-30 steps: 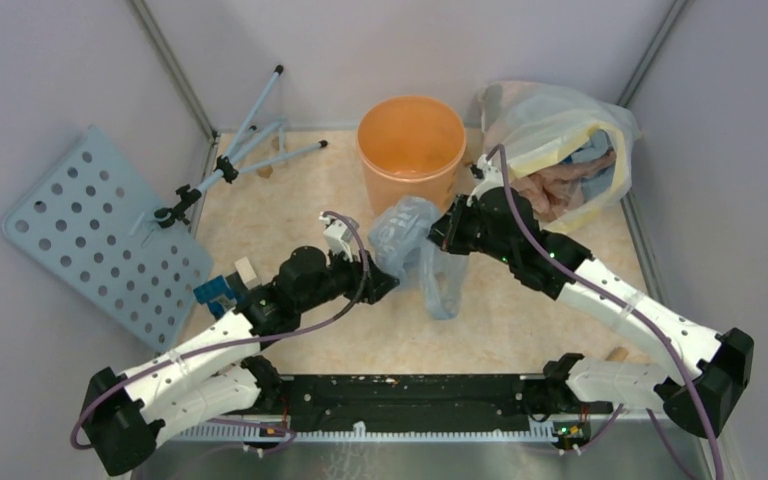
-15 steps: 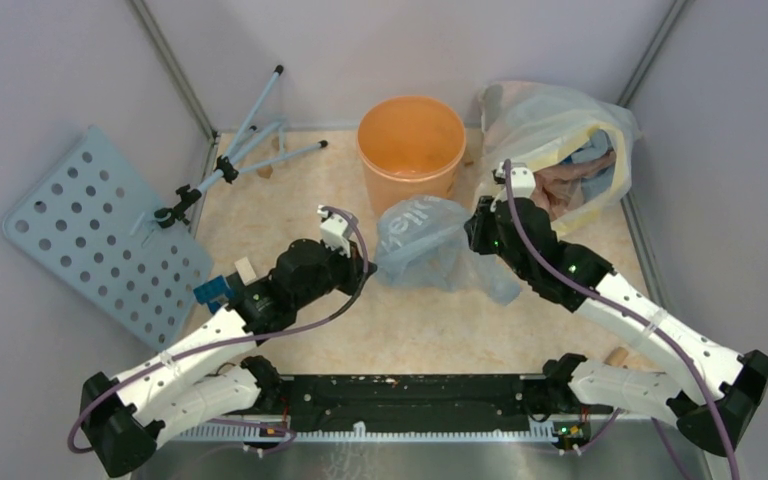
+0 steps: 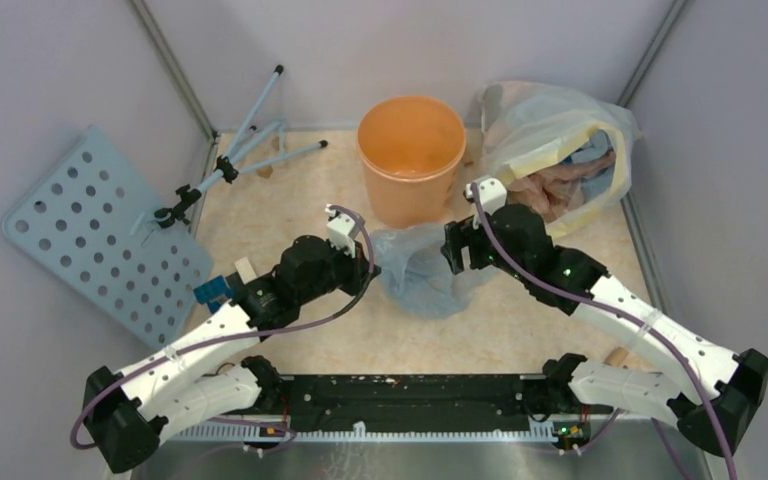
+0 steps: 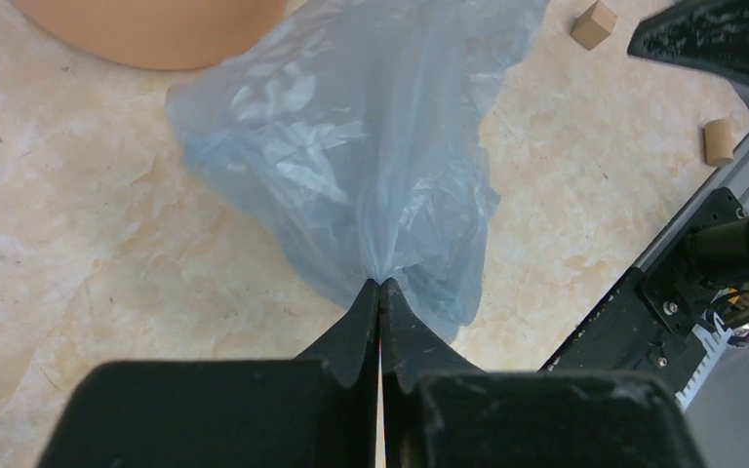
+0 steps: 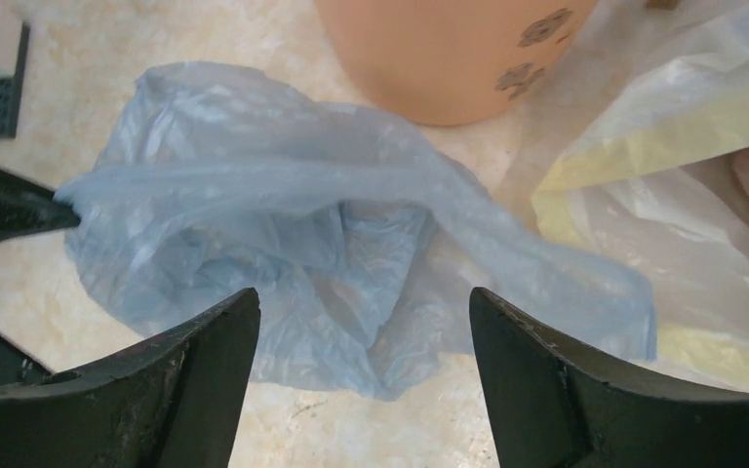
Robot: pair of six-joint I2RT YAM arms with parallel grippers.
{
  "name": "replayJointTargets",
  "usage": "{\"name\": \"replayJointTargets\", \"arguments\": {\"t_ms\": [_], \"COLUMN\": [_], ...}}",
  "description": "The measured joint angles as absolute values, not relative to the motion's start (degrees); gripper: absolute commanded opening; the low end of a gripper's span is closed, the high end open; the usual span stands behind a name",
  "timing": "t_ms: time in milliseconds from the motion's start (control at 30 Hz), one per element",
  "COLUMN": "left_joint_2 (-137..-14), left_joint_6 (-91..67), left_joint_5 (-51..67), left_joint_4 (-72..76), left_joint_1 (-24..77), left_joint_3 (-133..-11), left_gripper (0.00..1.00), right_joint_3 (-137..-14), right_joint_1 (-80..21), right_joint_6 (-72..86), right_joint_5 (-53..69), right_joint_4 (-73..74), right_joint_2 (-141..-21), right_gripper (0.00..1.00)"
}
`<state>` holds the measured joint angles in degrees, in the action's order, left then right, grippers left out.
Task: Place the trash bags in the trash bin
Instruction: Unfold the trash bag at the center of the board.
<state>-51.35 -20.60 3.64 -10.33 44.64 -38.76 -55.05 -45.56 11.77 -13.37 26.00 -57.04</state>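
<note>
A thin grey-blue trash bag hangs from my left gripper in front of the orange trash bin. My left gripper is shut on the bag's left edge; in the left wrist view the film bunches at the closed tips. My right gripper stands open at the bag's right part, with nothing between its fingers. In the right wrist view the bag spreads beyond the open gripper, and the bin's wall is at the top.
A big clear bag with yellow edges, holding cloth, sits right of the bin, close to my right arm. A perforated blue board and a small tripod lie at the left. Small wooden blocks are scattered on the table.
My right gripper has let go of the bag and opened. My left gripper has shut on the bag's left edge. The bag has gone from hanging from my right gripper to hanging from my left.
</note>
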Motion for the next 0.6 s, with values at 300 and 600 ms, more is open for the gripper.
{"name": "replayJointTargets", "arguments": {"t_ms": [300, 600], "left_joint_2": [-52.66, -49.56], "left_joint_6": [-20.64, -22.24], "left_joint_5": [3.95, 3.38], "left_joint_4": [-8.88, -9.02], "left_joint_1": [44.64, 44.64], "left_joint_3": [-37.65, -30.92], "left_gripper": [0.0, 0.0], "right_joint_3": [-49.69, -36.18], "right_joint_1": [-45.58, -45.58], "right_joint_6": [11.05, 10.41], "right_joint_5": [-0.62, 6.7], "right_joint_4": [22.92, 9.72], "right_joint_2": [-57.06, -59.57], "right_gripper": [0.62, 0.57]}}
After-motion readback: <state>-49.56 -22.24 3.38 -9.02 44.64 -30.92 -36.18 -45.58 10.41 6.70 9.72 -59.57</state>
